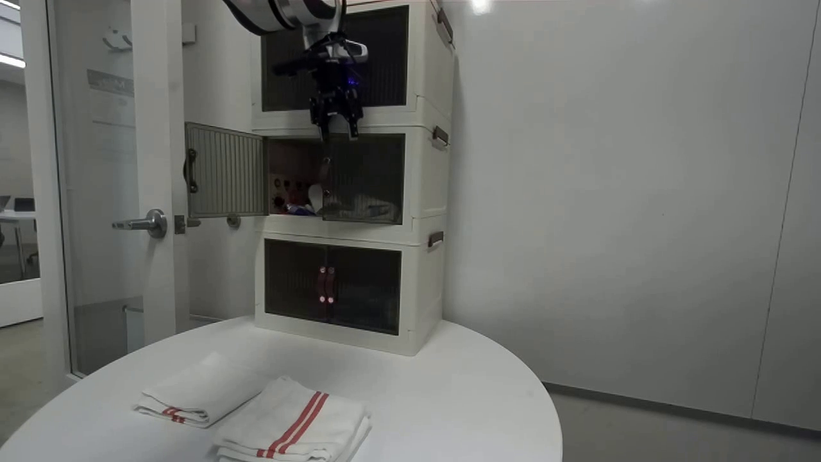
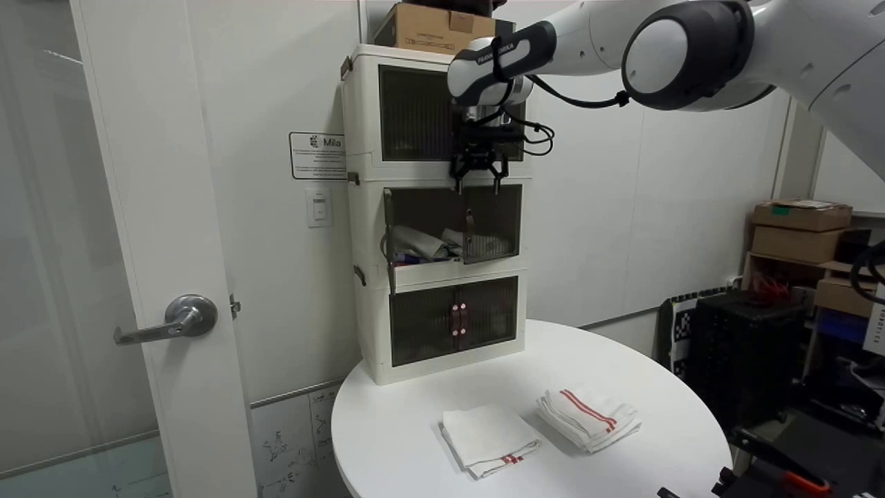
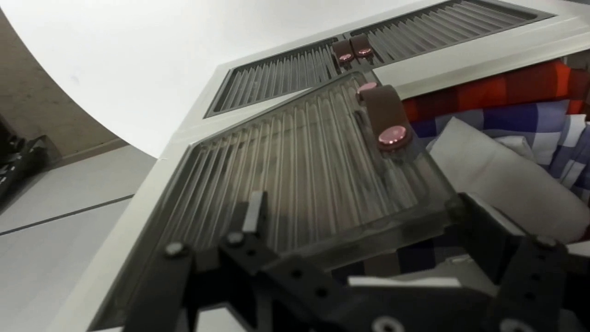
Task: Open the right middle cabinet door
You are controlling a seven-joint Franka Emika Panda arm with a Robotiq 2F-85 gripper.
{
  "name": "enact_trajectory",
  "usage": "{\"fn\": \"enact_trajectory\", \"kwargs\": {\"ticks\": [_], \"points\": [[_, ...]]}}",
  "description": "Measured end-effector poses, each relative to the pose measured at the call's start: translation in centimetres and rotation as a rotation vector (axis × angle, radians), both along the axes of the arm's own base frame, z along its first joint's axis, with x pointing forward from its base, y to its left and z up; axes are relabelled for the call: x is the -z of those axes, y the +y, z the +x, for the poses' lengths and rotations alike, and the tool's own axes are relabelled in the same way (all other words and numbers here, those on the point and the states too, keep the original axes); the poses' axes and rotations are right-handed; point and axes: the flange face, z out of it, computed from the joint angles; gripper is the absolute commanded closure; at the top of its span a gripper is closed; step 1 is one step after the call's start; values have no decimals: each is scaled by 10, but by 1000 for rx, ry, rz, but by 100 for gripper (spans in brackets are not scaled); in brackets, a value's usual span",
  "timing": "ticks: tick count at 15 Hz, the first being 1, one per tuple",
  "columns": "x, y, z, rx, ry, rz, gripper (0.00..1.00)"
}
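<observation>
In an exterior view, folded white cloths (image 2: 487,432), red-striped and squarish, are laid on the smooth table (image 2: 384,436) at five and six o'clock from the gripper (image 2: 478,185). At twelve, lettering (image 2: 508,48) ending "MIKA" is carried by the arm (image 2: 660,59). The gripper is spread apart; contact cannot be judged. Close by, between five and six, the right middle cabinet door (image 2: 496,225), ribbed, tinted and strap-handled, is seen ajar. At nine, "Mila" is printed on the wall sign (image 2: 318,155).
</observation>
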Motion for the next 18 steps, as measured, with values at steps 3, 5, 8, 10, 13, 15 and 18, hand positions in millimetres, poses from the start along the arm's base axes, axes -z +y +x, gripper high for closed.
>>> {"fn": "enact_trajectory", "kwargs": {"ticks": [3,5,8,10,13,15,18], "points": [[3,-8,-2,15,8,-4,0],[3,-16,-4,28,9,-6,0],[-5,-27,-8,42,-7,-5,0],[-15,-34,-13,50,-27,-4,0],[-25,-41,-22,52,-40,6,0],[-24,-47,-28,53,-33,29,0],[-14,-53,-34,33,-25,76,0]]}}
